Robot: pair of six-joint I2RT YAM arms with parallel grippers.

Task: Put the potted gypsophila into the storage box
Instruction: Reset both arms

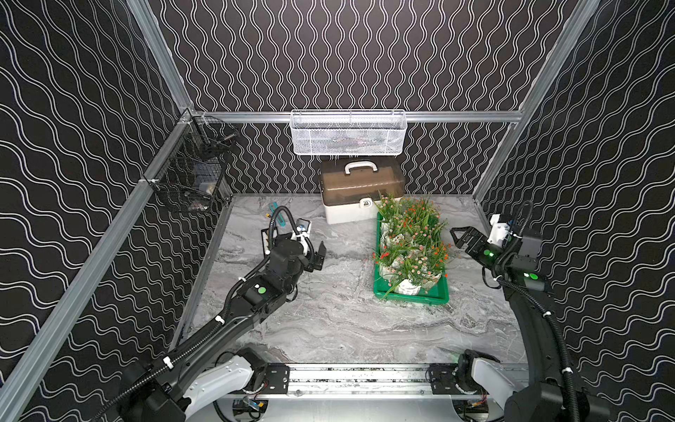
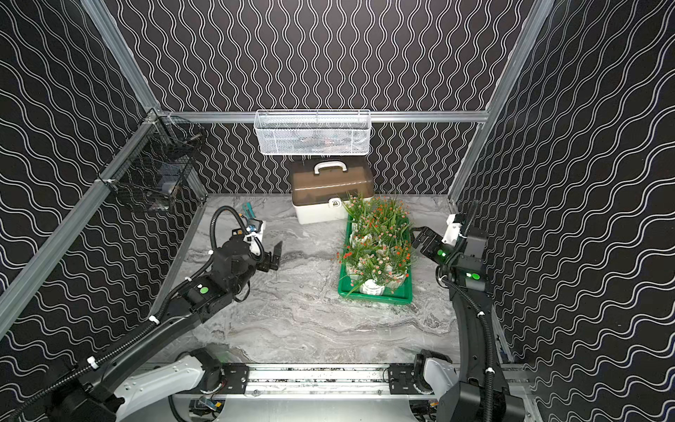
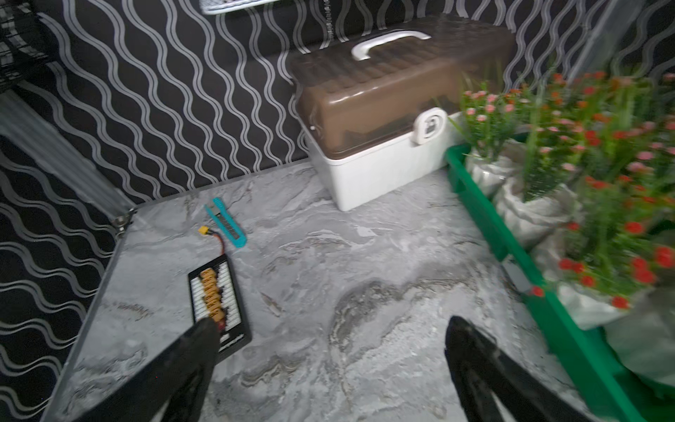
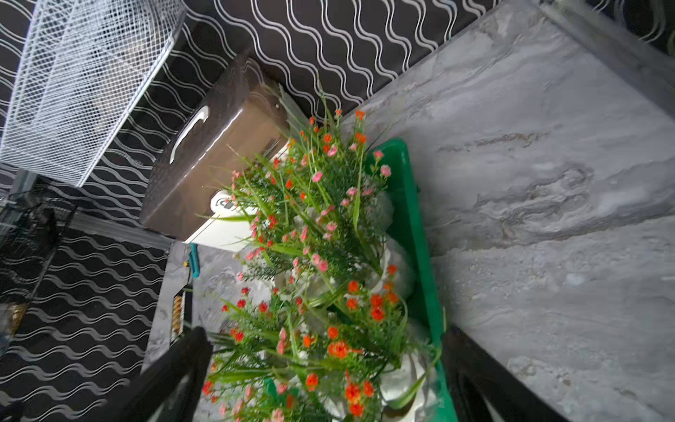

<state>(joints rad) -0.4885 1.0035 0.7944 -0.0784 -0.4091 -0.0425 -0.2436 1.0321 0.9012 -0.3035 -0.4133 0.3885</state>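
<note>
Several potted gypsophila (image 1: 412,241) (image 2: 378,241) stand packed together in the green storage box (image 1: 411,296) (image 2: 376,299) at the table's right, their white pots mostly hidden under green stems and orange, red and pink blossoms. My left gripper (image 1: 317,255) (image 3: 330,323) hovers open over bare marble to the left of the box (image 3: 485,219), nothing between its fingers. Just off the box's right side my right gripper (image 1: 456,234) (image 4: 325,332) is open and raised. In the right wrist view the plants (image 4: 310,219) show beyond its spread fingers, untouched.
A white case with a brown lid (image 1: 361,190) stands behind the box against the back wall. A white mesh basket (image 1: 347,133) hangs above it and a black wire basket (image 1: 190,175) at the left wall. A teal tool (image 3: 226,223) and a black connector board (image 3: 217,299) lie at far left.
</note>
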